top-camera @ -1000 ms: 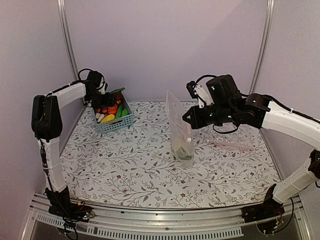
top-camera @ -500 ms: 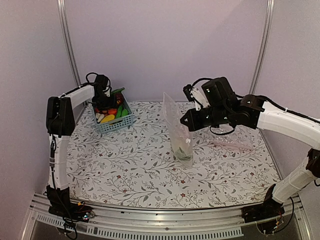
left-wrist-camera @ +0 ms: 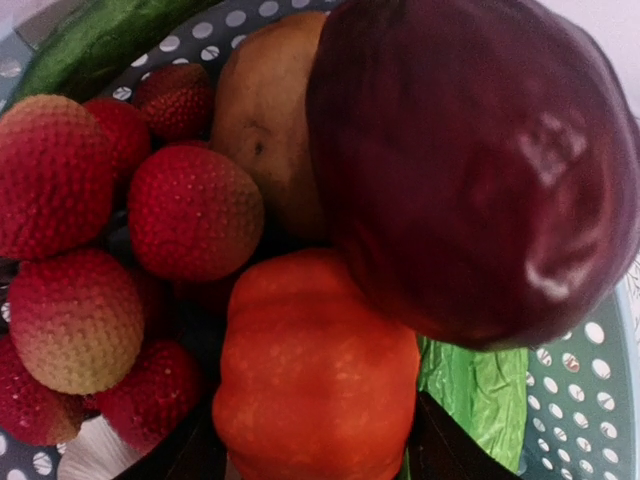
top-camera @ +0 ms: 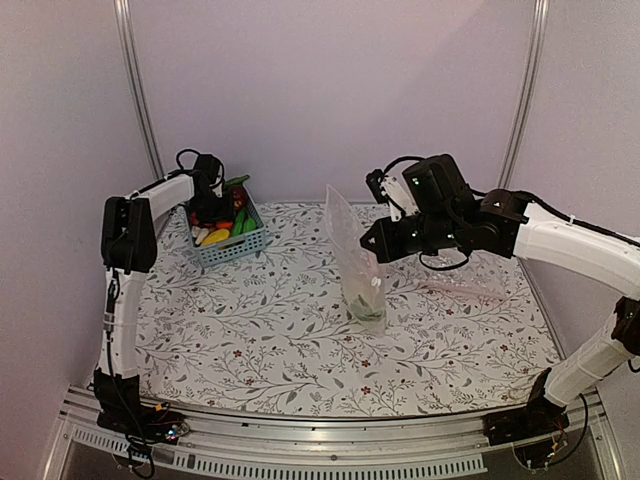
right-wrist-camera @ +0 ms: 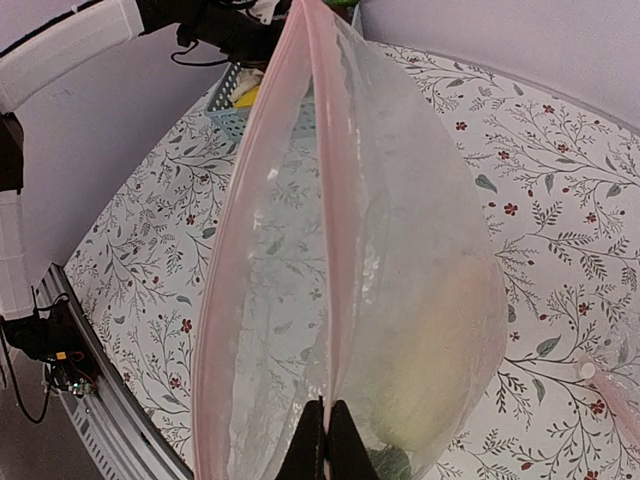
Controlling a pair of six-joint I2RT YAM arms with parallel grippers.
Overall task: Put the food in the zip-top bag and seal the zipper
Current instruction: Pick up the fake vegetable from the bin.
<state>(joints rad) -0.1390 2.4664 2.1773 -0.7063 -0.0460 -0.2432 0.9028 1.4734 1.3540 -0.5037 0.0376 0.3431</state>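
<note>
The right gripper's [right-wrist-camera: 326, 440] jaws are pressing together on the thin pinkish press-seal zipper [right-wrist-camera: 325, 200] of the crinkly transparent zip-top bag [top-camera: 358, 255], holding it upright with its bottom resting on the floral-patterned table [top-camera: 260, 330]. A pale yellowish shape [right-wrist-camera: 440, 360] is showing through the plastic low in the bag.

The left gripper's [left-wrist-camera: 315, 455] jaws are standing spread, one dark finger [left-wrist-camera: 190, 450] on each side of the ribbed orange toy piece [left-wrist-camera: 315, 390]. Whether they are pressing on it cannot be told.

The orange piece is lying in the perforated blue plastic basket [left-wrist-camera: 585, 370]. The glossy dark maroon round piece [left-wrist-camera: 470, 170] is sitting against it from above in the wrist view. Bumpy small red round fruits [left-wrist-camera: 190, 210], a brownish rounded piece [left-wrist-camera: 265, 130], a slim green cucumber [left-wrist-camera: 90, 40] and a green leafy piece [left-wrist-camera: 480, 390] are crowding around them.

Compared with a second ago, the left arm's elbow has swung inward from the left wall. Its gripper [top-camera: 212, 205] has dropped from beside the basket's [top-camera: 235, 245] far-left corner to over the produce. The right arm [top-camera: 372, 240] and the bag have shifted slightly left, then held. A second clear bag [top-camera: 465, 288] is lying flat on the table, to the right of the upright bag and under the right arm.
</note>
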